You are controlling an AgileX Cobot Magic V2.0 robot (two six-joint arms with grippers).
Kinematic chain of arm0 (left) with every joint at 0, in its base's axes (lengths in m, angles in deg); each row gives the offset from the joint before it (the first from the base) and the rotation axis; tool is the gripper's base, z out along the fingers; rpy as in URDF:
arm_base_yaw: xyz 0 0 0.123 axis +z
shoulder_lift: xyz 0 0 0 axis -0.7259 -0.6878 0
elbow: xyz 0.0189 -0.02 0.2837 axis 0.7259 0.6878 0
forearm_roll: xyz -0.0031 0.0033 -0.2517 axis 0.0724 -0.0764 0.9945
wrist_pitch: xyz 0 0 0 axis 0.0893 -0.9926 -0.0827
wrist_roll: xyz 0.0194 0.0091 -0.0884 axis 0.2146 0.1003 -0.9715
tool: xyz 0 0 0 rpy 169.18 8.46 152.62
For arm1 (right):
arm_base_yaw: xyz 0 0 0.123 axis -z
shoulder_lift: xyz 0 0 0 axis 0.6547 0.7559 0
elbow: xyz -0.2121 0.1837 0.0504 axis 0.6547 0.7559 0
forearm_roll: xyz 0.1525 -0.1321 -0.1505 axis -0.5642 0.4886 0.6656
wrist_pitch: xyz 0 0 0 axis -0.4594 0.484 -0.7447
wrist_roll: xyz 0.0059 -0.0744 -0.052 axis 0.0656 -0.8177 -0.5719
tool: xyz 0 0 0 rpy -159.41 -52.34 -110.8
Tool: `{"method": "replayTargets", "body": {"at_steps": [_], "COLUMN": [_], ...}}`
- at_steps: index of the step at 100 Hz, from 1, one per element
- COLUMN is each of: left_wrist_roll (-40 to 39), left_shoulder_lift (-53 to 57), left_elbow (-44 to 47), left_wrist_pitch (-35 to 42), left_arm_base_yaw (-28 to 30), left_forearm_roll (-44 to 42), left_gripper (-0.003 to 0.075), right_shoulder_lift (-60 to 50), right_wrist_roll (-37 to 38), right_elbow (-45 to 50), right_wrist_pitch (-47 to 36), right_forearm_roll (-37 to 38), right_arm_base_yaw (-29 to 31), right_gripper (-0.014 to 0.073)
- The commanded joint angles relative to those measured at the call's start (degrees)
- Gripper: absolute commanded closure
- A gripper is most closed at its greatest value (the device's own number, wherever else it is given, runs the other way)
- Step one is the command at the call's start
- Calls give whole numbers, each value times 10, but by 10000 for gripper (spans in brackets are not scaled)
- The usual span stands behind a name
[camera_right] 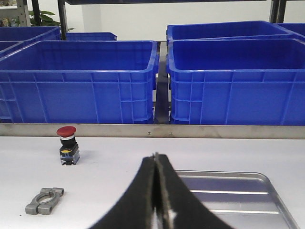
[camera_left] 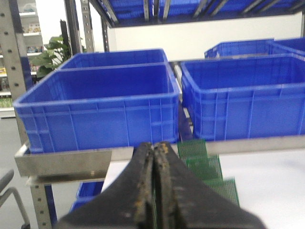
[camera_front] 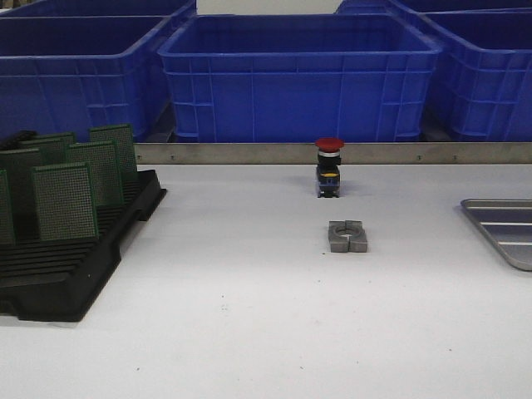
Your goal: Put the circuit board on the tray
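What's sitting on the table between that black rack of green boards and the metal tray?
In the front view, between the rack and the tray sit a red-capped push button and a small grey metal clamp; otherwise bare tabletop.

SETTING: you're at an industrial workshop bench | EVIDENCE: you see blue plastic crates [camera_front: 299, 79] on perforated steel shelving [camera_left: 10, 62] | a red emergency-stop button [camera_front: 329, 166] | metal clamp [camera_front: 347, 236]
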Motion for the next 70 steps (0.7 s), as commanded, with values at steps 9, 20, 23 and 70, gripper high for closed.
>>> {"method": "replayTargets", "body": {"at_steps": [9, 20, 23, 70], "left_wrist_roll": [-6, -6, -6, 19], "left_shoulder_lift": [-77, -149, -169, -423], "left_elbow": [-136, -225, -247, -416], "left_wrist_pitch": [-55, -138, -161, -288], "left_arm_base_yaw": [2, 2, 2, 2], "left_forearm_roll": [15, 16, 16, 26], "left_gripper": [738, 738, 738, 738], "right_shoulder_lift": [-13, -13, -13, -13], "right_wrist_roll": [-2, -2, -2, -2], "right_elbow": [-8, -8, -8, -8], "right_wrist_pitch": [-47, -47, -47, -47], "right_forearm_roll": [6, 6, 6, 6], "right_arm_base_yaw": [0, 0, 0, 0], "right_gripper": [662, 662, 662, 662]}}
